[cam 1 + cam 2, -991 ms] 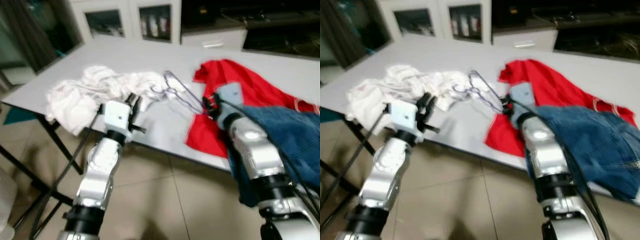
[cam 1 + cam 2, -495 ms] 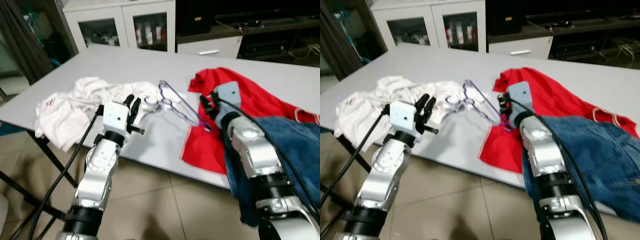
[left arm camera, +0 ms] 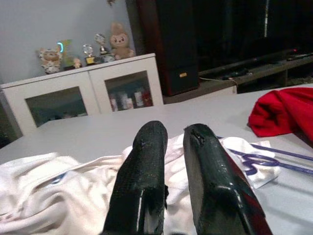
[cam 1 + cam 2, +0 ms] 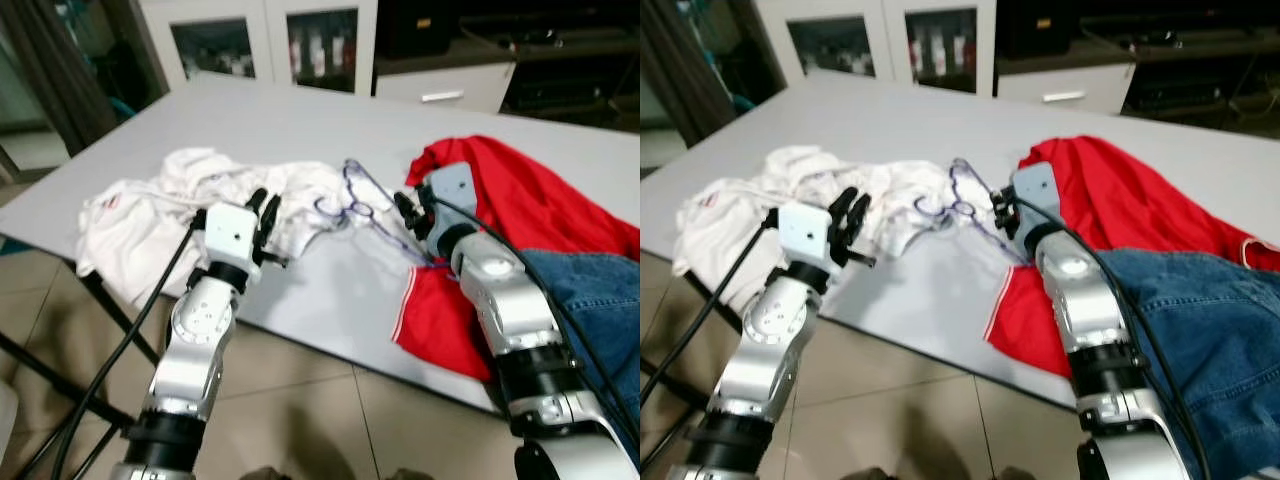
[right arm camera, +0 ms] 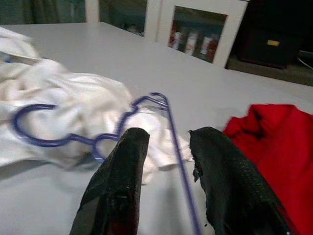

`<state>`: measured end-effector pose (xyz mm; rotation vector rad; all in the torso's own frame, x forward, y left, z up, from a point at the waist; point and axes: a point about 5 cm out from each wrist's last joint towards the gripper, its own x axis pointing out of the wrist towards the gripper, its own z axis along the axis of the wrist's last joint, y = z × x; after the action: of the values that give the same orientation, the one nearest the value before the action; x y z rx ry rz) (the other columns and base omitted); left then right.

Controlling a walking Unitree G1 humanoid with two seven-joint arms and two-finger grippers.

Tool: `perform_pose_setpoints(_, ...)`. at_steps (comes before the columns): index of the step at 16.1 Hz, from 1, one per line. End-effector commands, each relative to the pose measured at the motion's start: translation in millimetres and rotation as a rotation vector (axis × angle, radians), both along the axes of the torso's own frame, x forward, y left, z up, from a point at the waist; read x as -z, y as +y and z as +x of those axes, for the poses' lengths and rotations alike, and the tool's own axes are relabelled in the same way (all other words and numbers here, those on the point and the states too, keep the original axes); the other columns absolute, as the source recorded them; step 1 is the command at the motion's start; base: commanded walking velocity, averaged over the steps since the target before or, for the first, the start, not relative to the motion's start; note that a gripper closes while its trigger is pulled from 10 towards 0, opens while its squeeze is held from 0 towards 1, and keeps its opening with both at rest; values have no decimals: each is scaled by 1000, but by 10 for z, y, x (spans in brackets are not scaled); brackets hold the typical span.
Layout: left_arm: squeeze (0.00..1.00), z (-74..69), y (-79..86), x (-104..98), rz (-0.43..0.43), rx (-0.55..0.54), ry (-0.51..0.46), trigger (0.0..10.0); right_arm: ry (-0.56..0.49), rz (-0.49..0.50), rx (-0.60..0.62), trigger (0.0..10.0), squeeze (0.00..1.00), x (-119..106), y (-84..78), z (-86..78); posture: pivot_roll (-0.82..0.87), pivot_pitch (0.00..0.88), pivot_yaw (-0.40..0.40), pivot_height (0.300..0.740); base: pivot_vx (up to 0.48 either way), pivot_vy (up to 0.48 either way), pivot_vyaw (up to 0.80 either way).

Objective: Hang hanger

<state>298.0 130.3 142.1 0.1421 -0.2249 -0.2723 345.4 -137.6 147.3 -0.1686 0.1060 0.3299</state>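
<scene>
Purple wire hanger (image 4: 372, 205) is lying on the grey table (image 4: 300, 120), its hook end resting on the crumpled white cloth (image 4: 170, 195) and its far end reaching toward the red garment (image 4: 520, 200). Right gripper (image 5: 164, 147) is hovering well above the hanger with its fingers parted, not clamping it. Left gripper (image 3: 168, 147) is pointing over the white cloth, its fingers standing slightly apart and holding nothing. Blue denim garment (image 4: 1210, 330) is overlapping the red garment at the table edge.
</scene>
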Motion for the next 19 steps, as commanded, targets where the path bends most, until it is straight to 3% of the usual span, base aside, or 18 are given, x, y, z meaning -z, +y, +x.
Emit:
perform_pose_setpoints(1, 0, -12, 58, -28, 3, -16, -10, 10000, -2, -7, -42, 10000, 0, -23, 79, -13, -78, 0, 51, 740, 0, 0, 0)
perform_pose_setpoints(4, 0, -26, 41, -10, 43, 26, 1, 10000, 12, -41, -129, 10000, 16, -24, 122, -35, -79, 0, 48, 740, 0, 0, 0)
perform_pose_setpoints(5, 0, -24, 69, -20, 73, 45, 3, 10000, 13, -58, -184, 10000, 780, -41, 146, -51, -77, 0, 40, 740, 0, 0, 0)
perform_pose_setpoints(6, 0, -17, 90, -29, 82, 49, 5, 10000, 17, -66, -205, 10000, 1000, -43, 153, -56, -76, 0, 37, 740, 0, 0, 0)
perform_pose_setpoints(10, 0, -8, 169, -79, 95, 24, -5, 10000, 47, -186, -244, 10000, 996, 16, 132, -10, -65, 0, 10, 740, 0, 0, 0)
perform_pose_setpoints(11, 0, -30, 141, -64, 92, 28, -3, 10000, 63, -222, -223, 10000, 90, 37, 104, 38, -64, 2, 3, 740, 0, 0, 0)
perform_pose_setpoints(12, 0, -54, 110, -43, 88, 35, 4, 10000, 80, -251, -202, 10000, 0, 59, 78, 78, -62, 8, -6, 740, 0, 0, 0)
perform_pose_setpoints(16, 0, -103, 60, -2, 73, 31, 17, 10000, 97, -306, -130, 10000, 0, 98, 45, 171, -53, 22, -26, 740, 0, 0, 0)
perform_pose_setpoints(19, 0, -132, 45, 19, 67, 27, 24, 10000, 87, -295, -93, 10000, 0, 78, 38, 222, -48, 23, -32, 740, 0, 0, 0)
